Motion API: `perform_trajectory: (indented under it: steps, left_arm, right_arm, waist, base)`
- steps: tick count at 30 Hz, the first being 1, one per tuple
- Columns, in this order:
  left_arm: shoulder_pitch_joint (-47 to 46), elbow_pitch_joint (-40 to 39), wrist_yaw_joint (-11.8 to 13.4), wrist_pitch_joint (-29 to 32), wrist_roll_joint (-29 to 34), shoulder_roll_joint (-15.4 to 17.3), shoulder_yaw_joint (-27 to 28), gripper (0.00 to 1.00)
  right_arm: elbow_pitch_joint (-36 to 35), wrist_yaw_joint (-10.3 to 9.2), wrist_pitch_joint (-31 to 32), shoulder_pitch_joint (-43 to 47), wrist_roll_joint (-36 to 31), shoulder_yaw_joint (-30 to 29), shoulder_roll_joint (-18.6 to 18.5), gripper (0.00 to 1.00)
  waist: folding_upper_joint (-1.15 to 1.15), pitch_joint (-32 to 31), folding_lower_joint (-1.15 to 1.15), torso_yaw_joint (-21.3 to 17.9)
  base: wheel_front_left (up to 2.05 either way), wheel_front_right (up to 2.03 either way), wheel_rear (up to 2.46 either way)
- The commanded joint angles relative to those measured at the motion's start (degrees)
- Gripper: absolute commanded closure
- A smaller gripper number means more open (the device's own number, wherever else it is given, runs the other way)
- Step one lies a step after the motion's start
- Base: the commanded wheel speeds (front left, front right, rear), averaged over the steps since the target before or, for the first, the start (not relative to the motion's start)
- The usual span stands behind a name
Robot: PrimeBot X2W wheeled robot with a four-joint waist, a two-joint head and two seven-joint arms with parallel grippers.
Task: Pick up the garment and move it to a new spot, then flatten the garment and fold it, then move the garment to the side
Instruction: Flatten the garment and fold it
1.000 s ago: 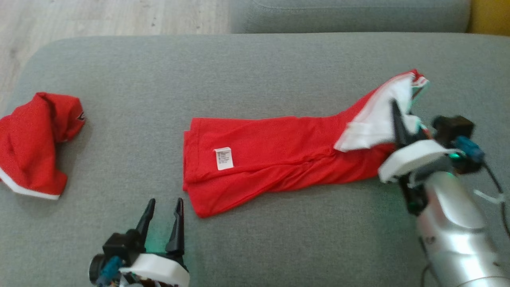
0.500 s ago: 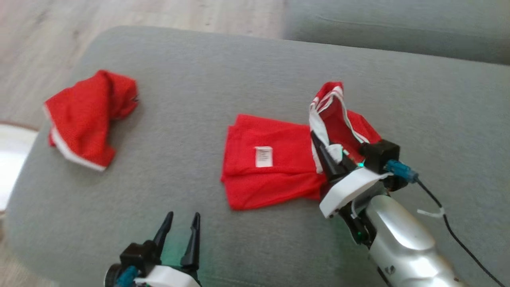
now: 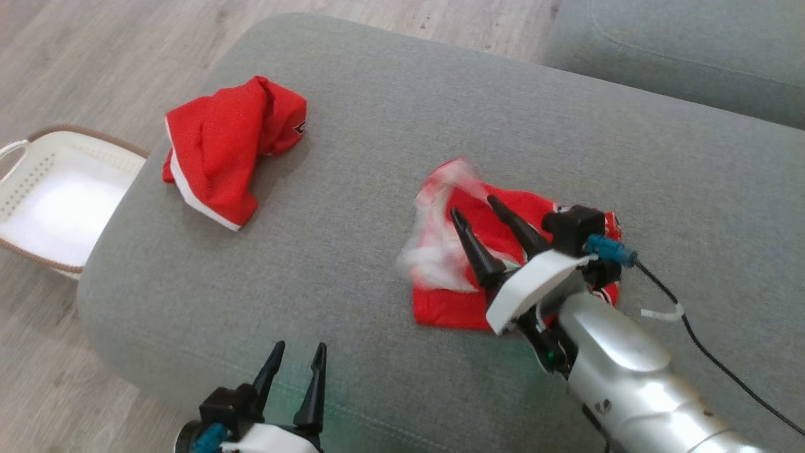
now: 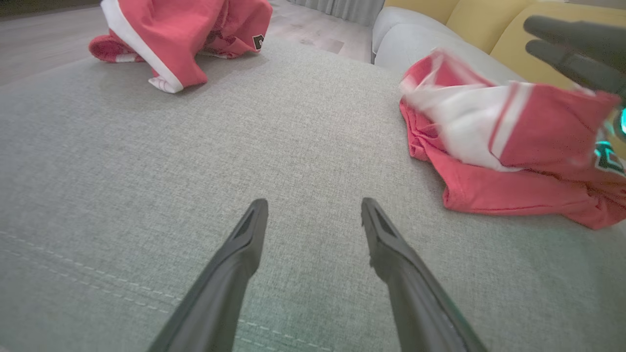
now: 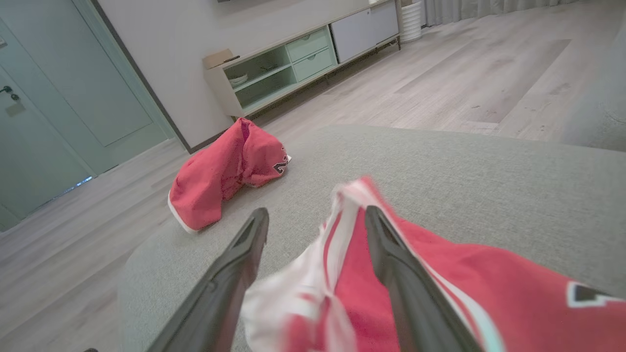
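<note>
Right gripper (image 3: 475, 209): being held wide open over the garment (image 3: 448, 309), grasping nothing.
Left gripper (image 3: 299, 347): being held open, empty.
Sleeve (image 3: 434, 258): blurred.

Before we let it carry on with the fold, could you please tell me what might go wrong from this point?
1. The white sleeve is blurred, seemingly loose, between the fingers of the open right gripper; pulling back could snag it and undo the fold.
2. The garment lies bunched, not flat, so it may spring open.
3. A second red garment sits left on the same cushion; sliding aside that way could tangle them.
</note>
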Motion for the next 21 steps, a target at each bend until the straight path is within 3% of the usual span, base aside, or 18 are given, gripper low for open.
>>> perform_trajectory:
  steps: [1,15,21]
  left_arm:
    - [-2.5,-1.8,-0.1,-0.5,-0.2,0.1,2.4,0.00]
    - [-4.4,-5.8,0.4,-0.5,3.8,0.1,7.6,0.00]
    - [-3.6,-7.2,0.9,-0.5,5.9,0.1,10.4,0.00]
  right_arm:
    - [-2.5,-0.04,-0.8,-2.9,0.2,-0.5,1.2,0.00]
    - [-11.9,-0.04,-0.8,8.4,-19.2,-28.8,1.2,0.00]
    - [-14.7,-0.04,-0.8,14.5,-26.6,-33.6,1.2,0.00]
  waist:
    - [0.00,0.1,0.00,-0.8]
    - [0.00,-1.1,0.00,-11.7]
    - [0.00,-1.9,0.00,-16.4]
  base:
    - [0.00,0.00,0.00]
    - [0.00,0.00,0.00]
    - [0.00,0.00,0.00]
